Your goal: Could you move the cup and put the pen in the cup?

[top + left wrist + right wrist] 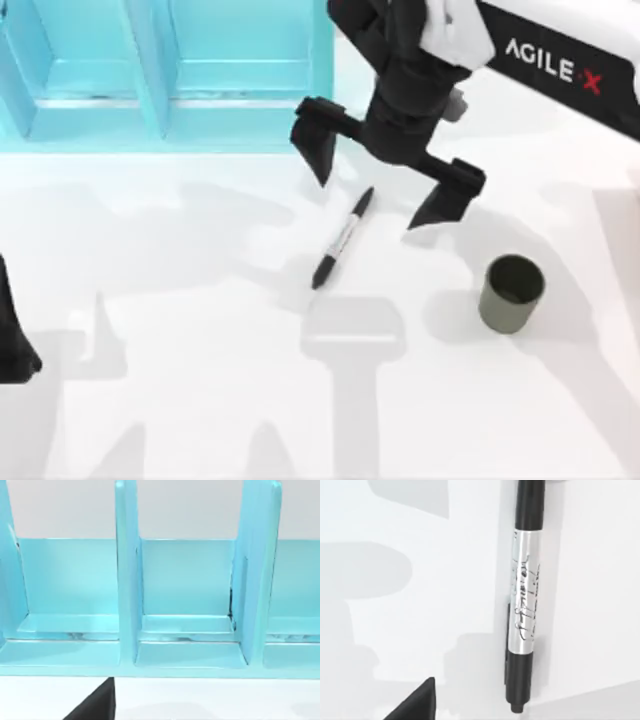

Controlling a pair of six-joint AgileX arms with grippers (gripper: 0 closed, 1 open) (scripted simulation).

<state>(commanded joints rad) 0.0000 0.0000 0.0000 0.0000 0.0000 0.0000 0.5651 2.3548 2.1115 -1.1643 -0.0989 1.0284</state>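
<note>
Not much done yet: the pen lies flat on the surface, well left of the upright, empty cup. Right end effector hovers over the pen's upper end, spread wide, grasping nothing.

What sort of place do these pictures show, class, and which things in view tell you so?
Probably a rendered tabletop workspace for robot practice: a plain white table, a turquoise compartment shelf at its far edge, and a pen and olive-green cup laid out. The right tool hovers open above the pen.
</note>
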